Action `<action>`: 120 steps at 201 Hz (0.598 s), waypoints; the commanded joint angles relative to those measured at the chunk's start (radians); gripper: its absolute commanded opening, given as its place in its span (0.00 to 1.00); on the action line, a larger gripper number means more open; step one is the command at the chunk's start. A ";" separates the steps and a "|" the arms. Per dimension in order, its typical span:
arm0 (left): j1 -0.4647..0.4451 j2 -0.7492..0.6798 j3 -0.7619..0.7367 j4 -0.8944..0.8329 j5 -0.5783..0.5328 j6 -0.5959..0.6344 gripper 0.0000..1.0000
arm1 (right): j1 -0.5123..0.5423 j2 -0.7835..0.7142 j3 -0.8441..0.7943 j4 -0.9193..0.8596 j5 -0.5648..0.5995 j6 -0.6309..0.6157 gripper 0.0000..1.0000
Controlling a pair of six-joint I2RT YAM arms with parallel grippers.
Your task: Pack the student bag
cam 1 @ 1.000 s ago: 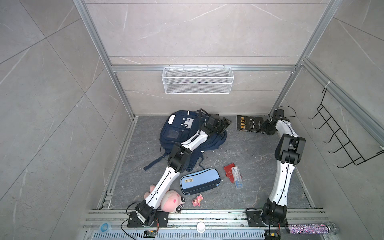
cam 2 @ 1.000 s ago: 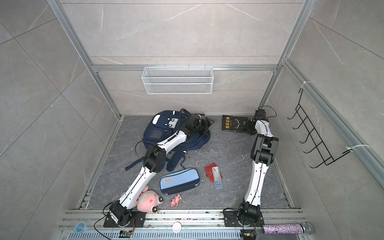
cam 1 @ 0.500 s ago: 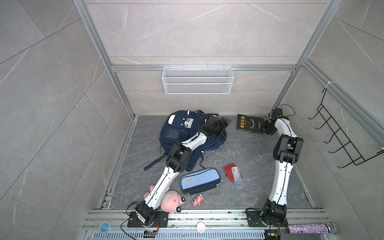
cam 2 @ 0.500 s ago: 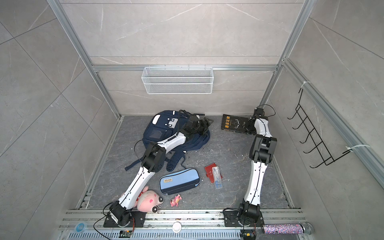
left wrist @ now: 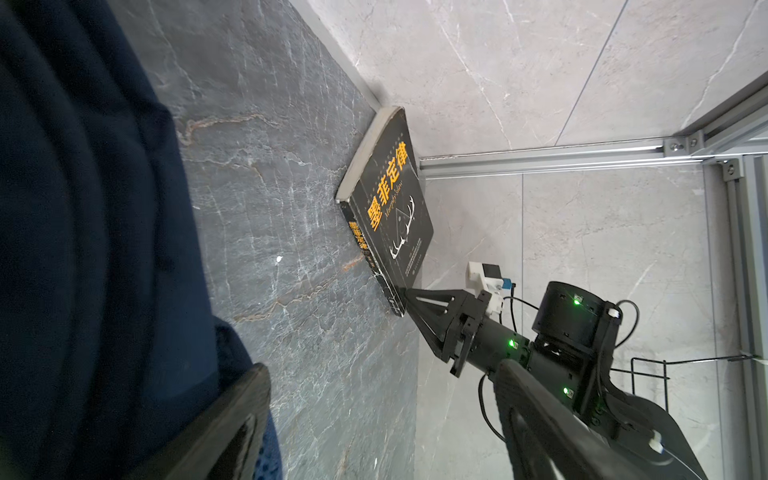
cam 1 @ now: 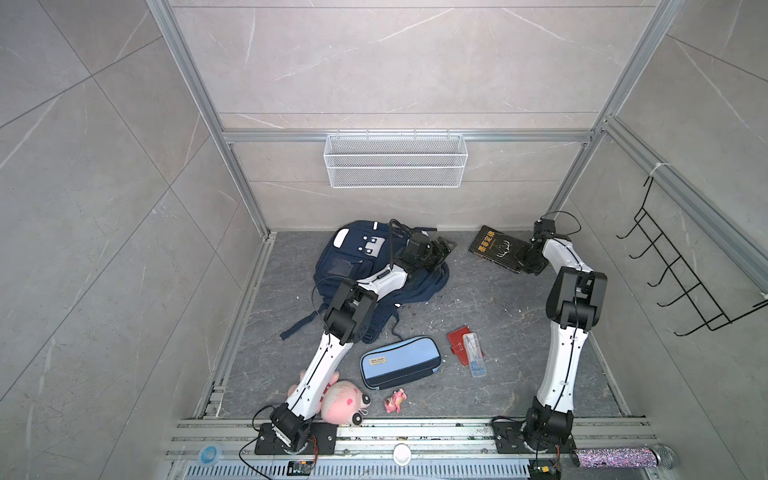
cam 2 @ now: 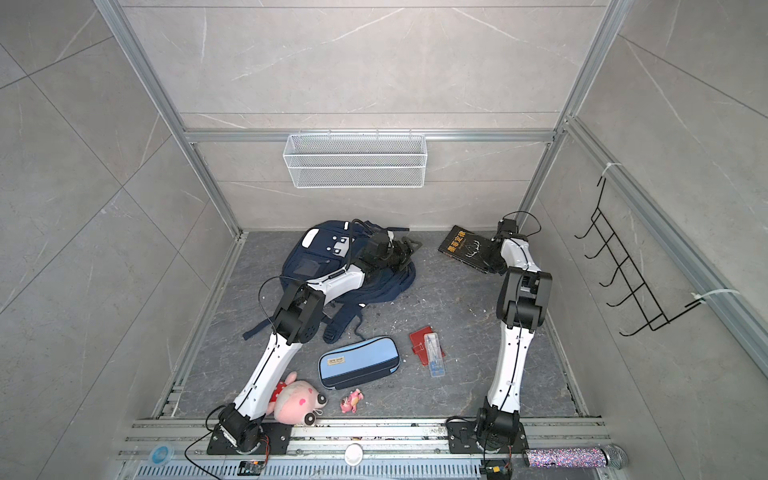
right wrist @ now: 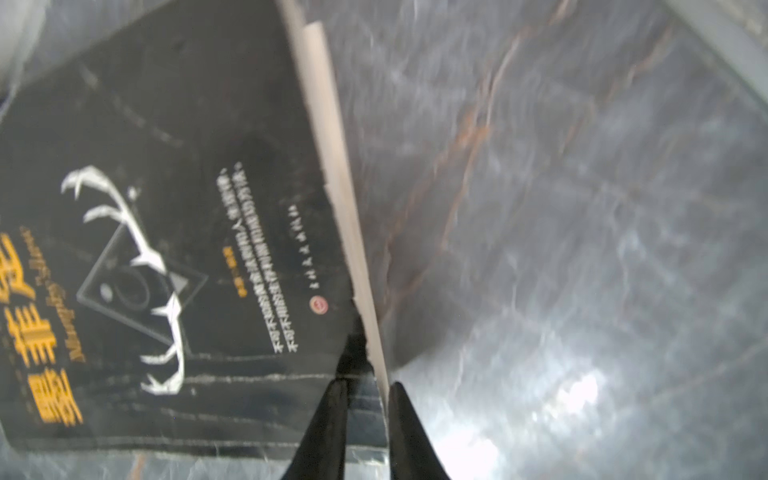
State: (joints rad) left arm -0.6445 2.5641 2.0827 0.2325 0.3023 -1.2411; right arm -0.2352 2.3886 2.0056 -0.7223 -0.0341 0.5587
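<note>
Both wrist views show the right jaws clamped on a corner of the black book [right wrist: 166, 124]; the left wrist view shows that end raised off the desk [left wrist: 291, 291]. Since 1 second ago the right arm [cam 1: 561, 257] has closed its jaws on the book. In both top views the student bag [cam 1: 345, 266] [cam 2: 307, 253] lies by the back wall [cam 1: 395, 208], touching the left jaws, which stand wide apart, well apart from the right jaws.

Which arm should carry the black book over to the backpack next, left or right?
Right, most likely. The right gripper pinches a corner of the black book, while the left gripper sits open at the student bag, apart from the book.
</note>
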 commanded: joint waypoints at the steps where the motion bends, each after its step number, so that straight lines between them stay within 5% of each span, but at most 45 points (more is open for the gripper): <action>1: 0.012 -0.085 -0.020 -0.050 0.023 0.060 0.88 | 0.018 -0.053 -0.114 -0.021 -0.020 0.035 0.21; 120: 0.008 -0.152 -0.030 -0.195 0.043 0.189 0.88 | 0.185 -0.276 -0.563 0.078 -0.136 0.121 0.23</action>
State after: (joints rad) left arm -0.6434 2.4920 2.0399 0.1234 0.3416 -1.1423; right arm -0.0669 2.1181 1.5341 -0.5488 -0.1455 0.6777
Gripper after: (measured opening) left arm 0.878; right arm 0.230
